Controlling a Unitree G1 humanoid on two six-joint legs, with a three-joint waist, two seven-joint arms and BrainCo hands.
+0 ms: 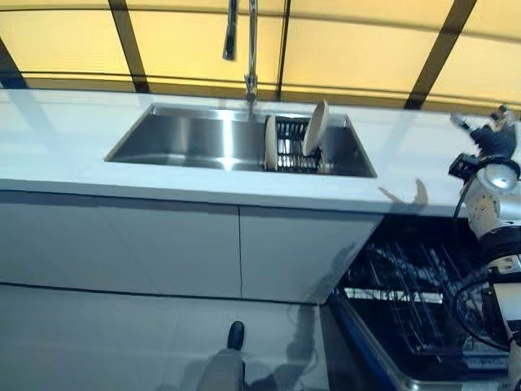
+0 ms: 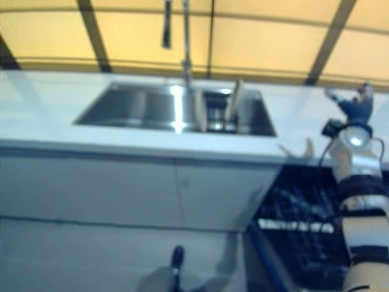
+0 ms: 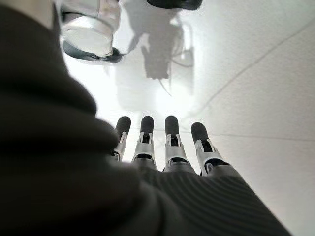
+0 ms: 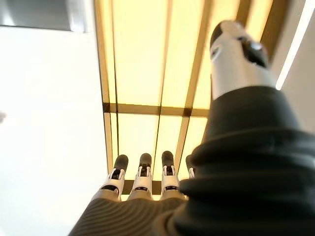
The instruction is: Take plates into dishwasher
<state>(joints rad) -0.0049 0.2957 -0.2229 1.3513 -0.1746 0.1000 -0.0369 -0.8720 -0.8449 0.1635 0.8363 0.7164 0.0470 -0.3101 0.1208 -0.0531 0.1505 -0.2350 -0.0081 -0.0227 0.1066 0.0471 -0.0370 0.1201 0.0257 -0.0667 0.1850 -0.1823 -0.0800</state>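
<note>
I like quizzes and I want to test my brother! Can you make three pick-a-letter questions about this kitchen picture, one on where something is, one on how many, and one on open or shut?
1. Where do the plates stand?
A. in the rack in the sink
B. on the floor
C. in the right hand

2. How many plates show in the rack?
A. two
B. five
C. none

3. How is the dishwasher below the counter?
A. shut
B. open
C. missing

Answers:
1 A, they stand on edge in the sink's rack.
2 A, two pale plates show there.
3 B, its door is down and its wire baskets show.
</note>
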